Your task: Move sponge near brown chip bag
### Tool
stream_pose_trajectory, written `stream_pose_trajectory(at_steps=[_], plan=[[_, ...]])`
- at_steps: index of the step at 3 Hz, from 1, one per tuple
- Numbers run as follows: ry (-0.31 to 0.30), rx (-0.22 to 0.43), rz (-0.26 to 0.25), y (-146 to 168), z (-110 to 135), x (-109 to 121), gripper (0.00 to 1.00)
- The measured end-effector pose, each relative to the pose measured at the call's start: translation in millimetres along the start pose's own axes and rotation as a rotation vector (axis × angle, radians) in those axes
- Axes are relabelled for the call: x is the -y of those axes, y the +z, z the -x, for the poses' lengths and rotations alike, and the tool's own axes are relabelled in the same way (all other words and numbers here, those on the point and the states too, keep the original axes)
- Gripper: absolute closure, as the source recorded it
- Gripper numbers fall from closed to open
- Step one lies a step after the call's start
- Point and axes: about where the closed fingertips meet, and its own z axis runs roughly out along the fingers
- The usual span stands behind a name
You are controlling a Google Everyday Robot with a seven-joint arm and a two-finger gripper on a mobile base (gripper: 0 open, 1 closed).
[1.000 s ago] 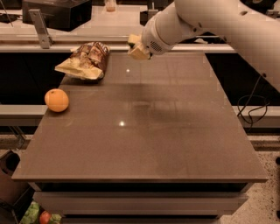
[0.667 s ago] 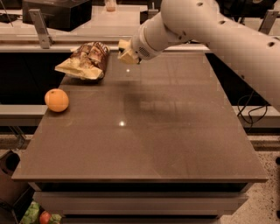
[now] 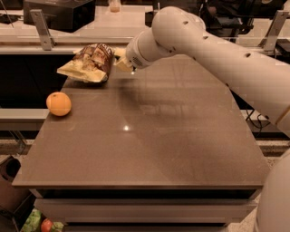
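Sponge was gripped in the hand over the far left of the desk, just right of the brown chip bag, so I judged a short lowering remained, the bag lying leftward.

Lab-like test room: pincer at the far edge of a brown desk; beyond it, a long counter with metal brackets and a black equipment case; cables low to its right.
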Motion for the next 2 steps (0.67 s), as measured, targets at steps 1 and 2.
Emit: stream_pose_trajectory(at_steps=[1, 2], plan=[[0.008, -0.022, -0.033, 19, -8, 4, 1.00], [0.026, -0.048, -0.060, 34, -18, 8, 1.00]])
